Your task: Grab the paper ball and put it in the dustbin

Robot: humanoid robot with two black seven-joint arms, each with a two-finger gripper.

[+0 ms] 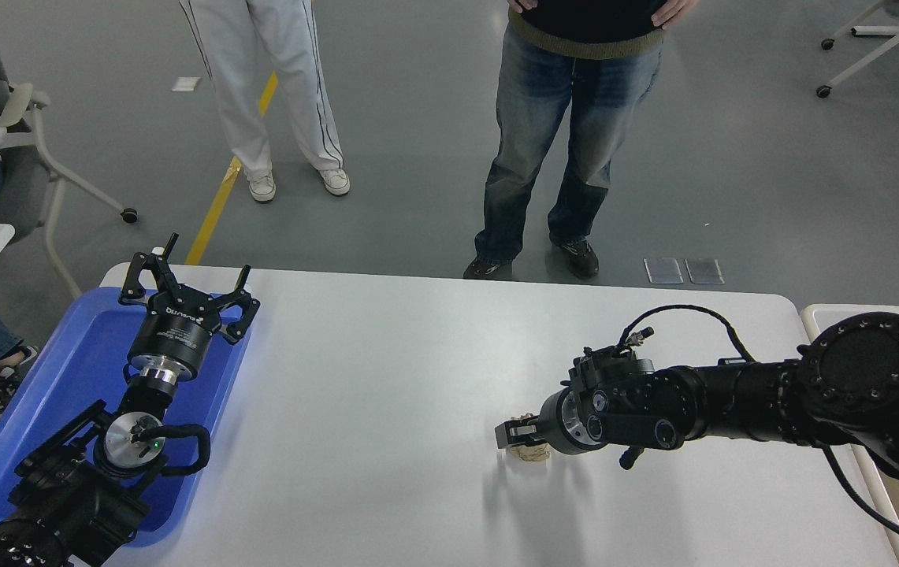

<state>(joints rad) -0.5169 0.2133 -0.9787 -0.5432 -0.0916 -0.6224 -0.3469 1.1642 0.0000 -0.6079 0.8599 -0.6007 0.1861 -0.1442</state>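
The paper ball (532, 453) sits on the white surface (386, 378), right of centre and toward the near edge. The right gripper (518, 433) is directly over it, reaching in from the right with its wrist pointing left, so the wad shows only as a tan fringe below and just behind the black fingers (509, 434). That is the relation everything turns on: the ball lies under and between the fingers, not ahead of them or off to one side, so a grasp seems to need only closing, with no further travel sideways.

Whether the fingers are clamped on the paper or merely straddling it cannot be told from this angle; they overlap the wad and the ball appears to be resting on the surface (its shadow runs straight out from beneath it). The wad is roughly round, with no long axis to line up with.

The left gripper (185, 295) is parked well away over the blue tray (63, 378) at the left, its fingers spread apart, so the right arm is by far the nearer one.

A rounded white rim (827, 315) at the right edge is probably the dustbin, partly hidden behind the right arm. If so, the carry runs back to the right, along the arm's own line.
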